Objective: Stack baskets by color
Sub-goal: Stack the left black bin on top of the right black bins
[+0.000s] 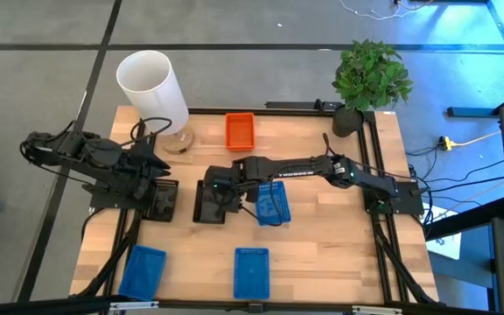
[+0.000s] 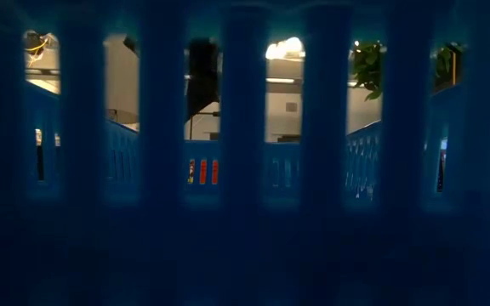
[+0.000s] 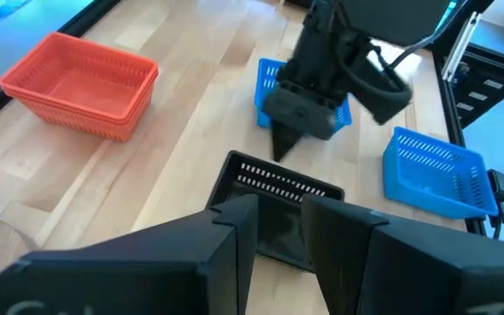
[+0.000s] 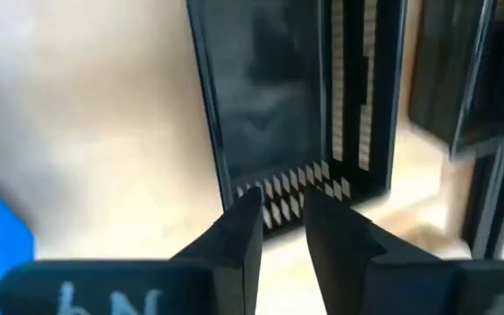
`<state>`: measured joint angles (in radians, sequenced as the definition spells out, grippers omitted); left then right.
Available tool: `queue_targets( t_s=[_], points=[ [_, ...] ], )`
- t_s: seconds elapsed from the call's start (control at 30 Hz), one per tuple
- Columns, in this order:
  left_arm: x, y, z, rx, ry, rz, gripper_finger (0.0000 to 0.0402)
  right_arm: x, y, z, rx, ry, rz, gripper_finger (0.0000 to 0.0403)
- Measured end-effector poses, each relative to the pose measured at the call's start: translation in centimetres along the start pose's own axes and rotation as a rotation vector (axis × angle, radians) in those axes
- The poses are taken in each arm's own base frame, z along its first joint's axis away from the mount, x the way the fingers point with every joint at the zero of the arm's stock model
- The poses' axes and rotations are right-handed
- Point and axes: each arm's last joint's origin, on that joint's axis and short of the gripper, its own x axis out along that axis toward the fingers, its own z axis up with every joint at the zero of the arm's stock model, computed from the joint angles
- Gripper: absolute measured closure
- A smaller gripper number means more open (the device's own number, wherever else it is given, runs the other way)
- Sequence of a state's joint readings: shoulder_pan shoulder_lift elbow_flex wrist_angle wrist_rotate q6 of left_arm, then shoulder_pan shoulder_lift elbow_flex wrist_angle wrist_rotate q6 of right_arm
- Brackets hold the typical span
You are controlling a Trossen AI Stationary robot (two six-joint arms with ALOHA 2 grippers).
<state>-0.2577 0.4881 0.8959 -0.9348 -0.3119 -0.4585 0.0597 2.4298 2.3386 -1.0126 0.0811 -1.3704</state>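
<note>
Two black baskets (image 1: 160, 199) (image 1: 210, 201) sit side by side on the table's left half. A blue basket (image 1: 272, 203) stands right of them and an orange basket (image 1: 240, 130) at the far middle. Two more blue baskets (image 1: 143, 271) (image 1: 252, 273) lie near the front edge. My right gripper (image 4: 283, 206) points steeply down over the right black basket (image 4: 287, 96). It is open, with both fingertips above the basket's slotted end wall (image 4: 294, 188). My left gripper (image 3: 278, 227) hovers open over the table's left, nothing between its fingers.
A tall white cylinder (image 1: 151, 83) stands at the far left corner and a potted plant (image 1: 370, 79) at the far right. In the low view, a blue basket's mesh wall (image 2: 245, 212) close to the camera blocks nearly everything. Bare wood lies at the near right.
</note>
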Motion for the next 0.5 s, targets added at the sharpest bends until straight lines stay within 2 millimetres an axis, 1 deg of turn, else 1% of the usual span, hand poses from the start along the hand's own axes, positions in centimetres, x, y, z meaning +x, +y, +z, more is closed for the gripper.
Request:
queue_targets(
  t_s=[0.13, 0.27, 0.43, 0.5],
  points=[
    [0.0, 0.0, 0.0, -0.011, 0.000, 0.000, 0.0318, -0.2, -0.2, -0.3, 0.019, 0.147, -0.042, 0.0313],
    [0.0, 0.2, -0.4, -0.085, 0.044, 0.014, 0.0318, -1.6, -0.7, -0.4, 0.173, 0.157, -0.096, 0.0315],
    [0.2, 0.4, -1.2, -0.216, 0.135, 0.060, 0.0318, -5.7, -1.3, -1.0, 0.399, 0.119, -0.175, 0.0316],
    [0.3, 0.4, -1.3, -0.293, 0.164, 0.063, 0.0321, -7.7, -1.4, -1.2, 0.483, 0.102, -0.206, 0.0316]
  ],
)
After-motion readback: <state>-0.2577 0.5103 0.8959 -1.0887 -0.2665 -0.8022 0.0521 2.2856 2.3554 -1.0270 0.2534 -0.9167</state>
